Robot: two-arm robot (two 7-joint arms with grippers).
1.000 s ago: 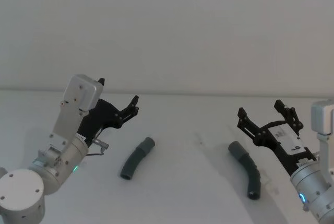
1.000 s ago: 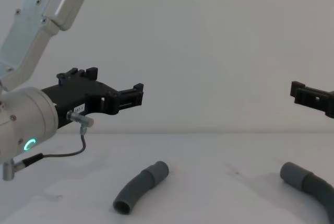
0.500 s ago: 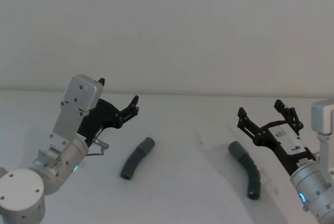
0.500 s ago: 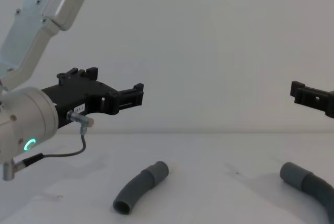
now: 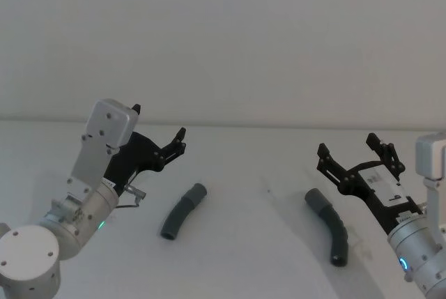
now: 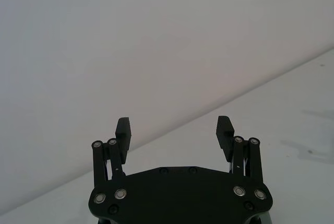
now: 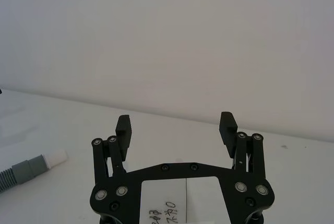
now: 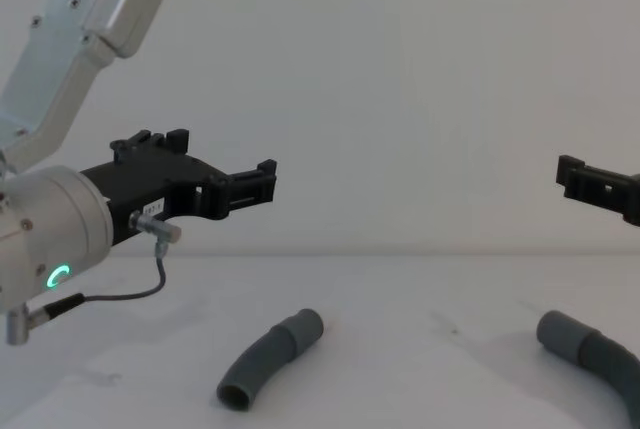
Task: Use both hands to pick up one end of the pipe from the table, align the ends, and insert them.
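Two dark grey curved pipe pieces lie on the white table (image 5: 258,243). One piece (image 5: 182,211) (image 8: 268,359) is left of centre. The other piece (image 5: 330,228) (image 8: 590,354) is on the right. My left gripper (image 5: 159,123) (image 8: 225,164) (image 6: 174,127) hovers open and empty above and behind the left piece. My right gripper (image 5: 347,144) (image 8: 580,181) (image 7: 176,124) hovers open and empty just right of the right piece's upper end. A grey cuff with a short white tip (image 7: 56,157) lies on the table in the right wrist view.
A plain pale wall (image 5: 223,41) rises behind the table's far edge. A thin cable (image 8: 130,294) loops under the left wrist. Bare table lies between the two pieces.
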